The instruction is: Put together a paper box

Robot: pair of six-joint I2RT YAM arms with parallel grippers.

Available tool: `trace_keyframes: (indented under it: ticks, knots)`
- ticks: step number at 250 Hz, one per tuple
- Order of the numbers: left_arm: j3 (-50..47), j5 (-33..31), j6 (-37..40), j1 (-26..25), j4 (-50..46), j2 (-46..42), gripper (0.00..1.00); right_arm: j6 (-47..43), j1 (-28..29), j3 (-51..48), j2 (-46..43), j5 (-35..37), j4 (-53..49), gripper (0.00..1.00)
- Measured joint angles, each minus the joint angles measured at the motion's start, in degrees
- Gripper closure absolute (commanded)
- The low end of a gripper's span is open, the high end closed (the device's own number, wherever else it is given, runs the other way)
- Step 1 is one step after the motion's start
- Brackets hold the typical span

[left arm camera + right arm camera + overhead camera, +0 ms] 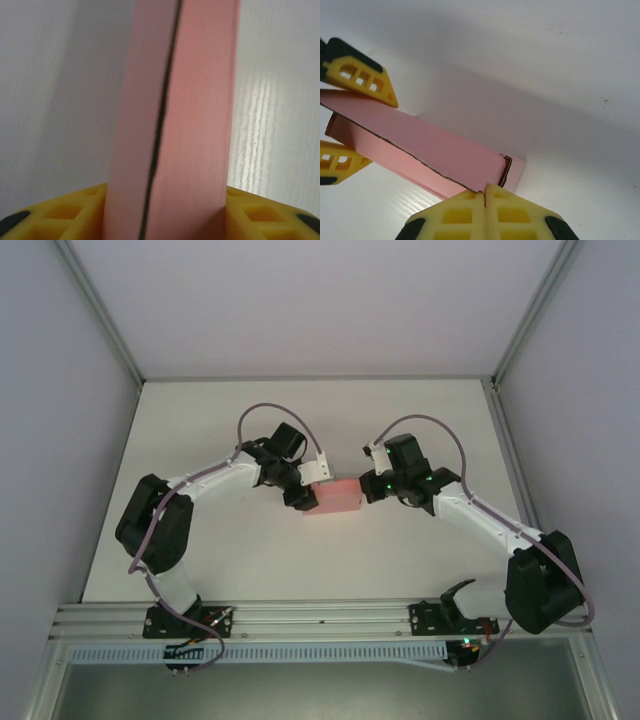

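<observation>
The paper box (336, 497) is a small pink rectangular box lying mid-table between both arms. My left gripper (305, 496) is around its left end. In the left wrist view the paper box (195, 125) stands between the yellow fingers (55, 212), with a dark seam running down its face. My right gripper (368, 486) is at the box's right end. In the right wrist view its fingertips (497, 197) are pressed together at the gripper (484, 195), touching the seam edge of the paper box (435, 145). The left gripper's fingers (362, 75) are around the far end.
The white table (200, 540) is walled by grey panels on the left, right and back. An aluminium rail (320, 615) with the arm bases runs along the near edge. Both arms' purple cables loop above the grippers.
</observation>
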Motion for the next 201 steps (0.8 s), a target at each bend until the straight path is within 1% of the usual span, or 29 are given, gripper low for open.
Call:
trace_keyframes:
  ticks: [16,27,54,58,60,79,102,142,158,168,185,201]
  knots:
    - [0.0,-1.11,-0.87,0.26,0.02,0.04,0.39,-0.15,0.39,-0.94,-0.46,1.22,1.27,1.0]
    - [0.0,-1.7,-1.51,0.44,0.02,0.04,0.3,-0.39,0.72,-1.36,-0.5,2.19,2.16,1.0]
    - [0.0,-2.67,-3.15,0.59,0.0,0.04,0.14,-0.5,1.18,-1.62,-0.5,4.09,2.95,1.0]
    - [0.0,-2.67,-2.86,0.59,0.02,0.0,0.07,-0.5,1.22,-1.62,-0.48,4.31,2.97,1.0]
    - [0.0,-2.84,-3.32,0.59,0.02,0.0,0.05,-0.48,1.27,-1.62,-0.48,4.37,2.97,1.0]
    - [-0.02,-3.19,-4.61,0.57,0.0,-0.42,0.0,-0.44,1.55,-1.62,-0.48,5.22,2.97,1.0]
    - [-0.13,-3.72,-6.6,0.57,0.13,-2.73,0.0,-0.2,2.19,-1.46,-0.46,6.47,2.86,1.0]
    - [-2.71,-6.19,-13.53,0.57,2.95,-11.89,0.0,1.29,3.74,-0.24,-0.15,8.63,1.27,1.0]
    - [-4.2,-6.95,-16.65,0.57,4.2,-15.17,0.04,1.88,4.31,0.28,0.13,9.46,0.55,1.0]
    - [-5.42,-7.15,-18.38,0.57,5.01,-16.92,0.09,2.16,4.59,0.59,0.28,9.99,0.17,1.0]
    - [-7.32,-7.58,-20.87,0.42,5.16,-18.75,0.24,2.71,4.87,1.01,0.39,10.43,-0.57,1.0]
    - [-8.26,-8.52,-22.71,-0.13,4.74,-18.93,0.32,3.28,5.11,1.6,0.61,10.71,-1.46,1.0]
